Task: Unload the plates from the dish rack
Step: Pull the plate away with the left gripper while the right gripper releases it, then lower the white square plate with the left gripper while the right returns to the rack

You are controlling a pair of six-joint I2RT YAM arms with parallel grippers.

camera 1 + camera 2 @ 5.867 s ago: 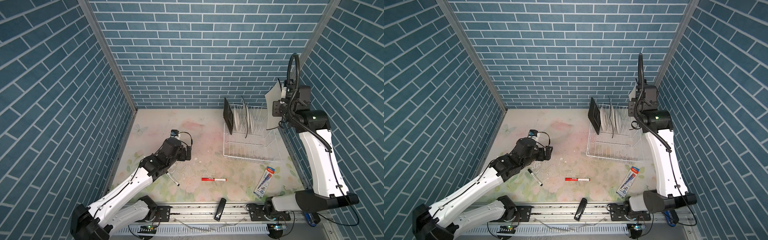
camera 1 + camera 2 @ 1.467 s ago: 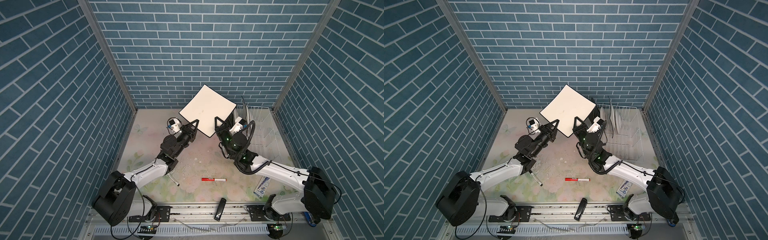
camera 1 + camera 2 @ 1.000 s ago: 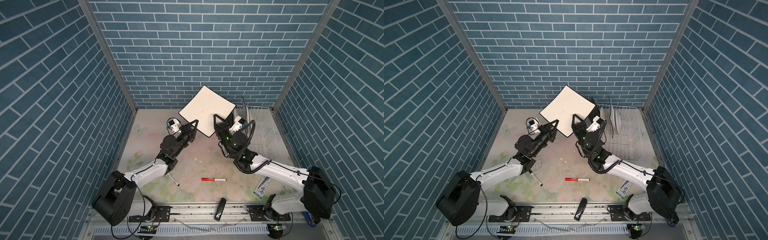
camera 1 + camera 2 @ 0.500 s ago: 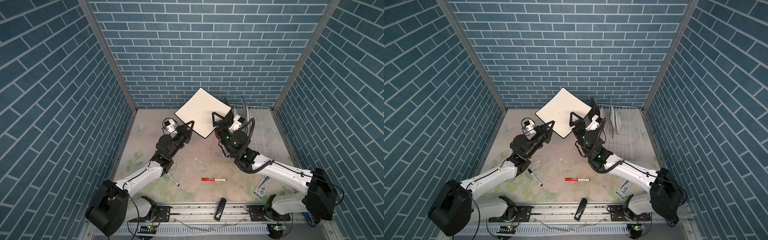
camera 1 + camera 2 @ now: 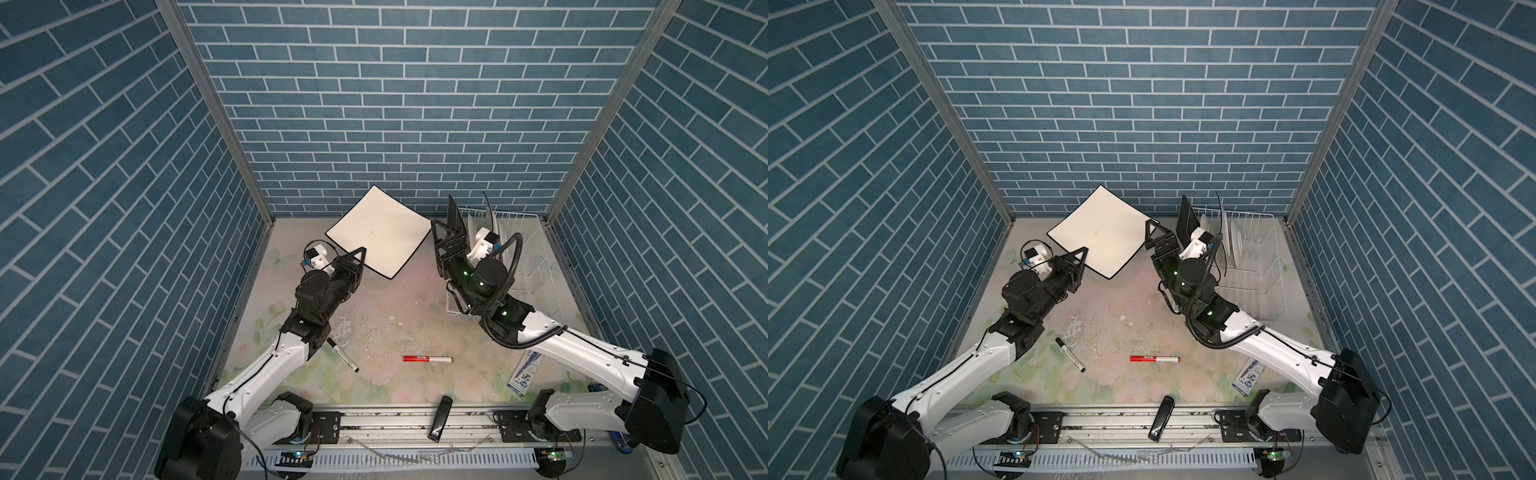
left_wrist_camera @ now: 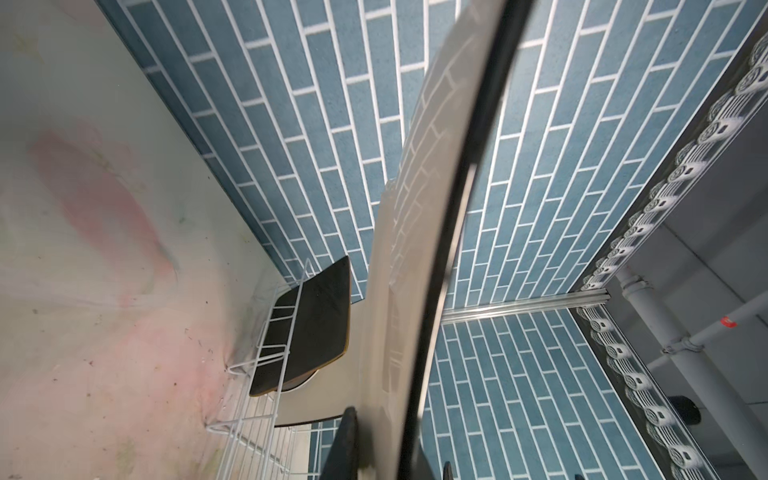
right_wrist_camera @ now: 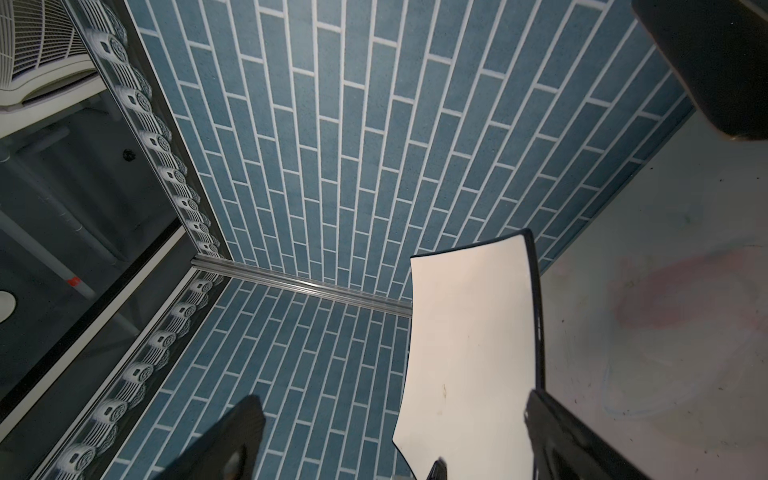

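While left gripper (image 5: 360, 259) pinches, plate (image 5: 380, 230) juts beyond.

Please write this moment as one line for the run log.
left gripper: shut on square white plate, raised | right gripper: open, not gripping | dish rack: square black plate inside

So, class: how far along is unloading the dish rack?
Done: no plate lies on the table yet. In hand: the left end effector grips one square white plate aloft, clear of the dish rack; the right end effector stands open beside it. Left: the black plate and white plates standing in the rack.
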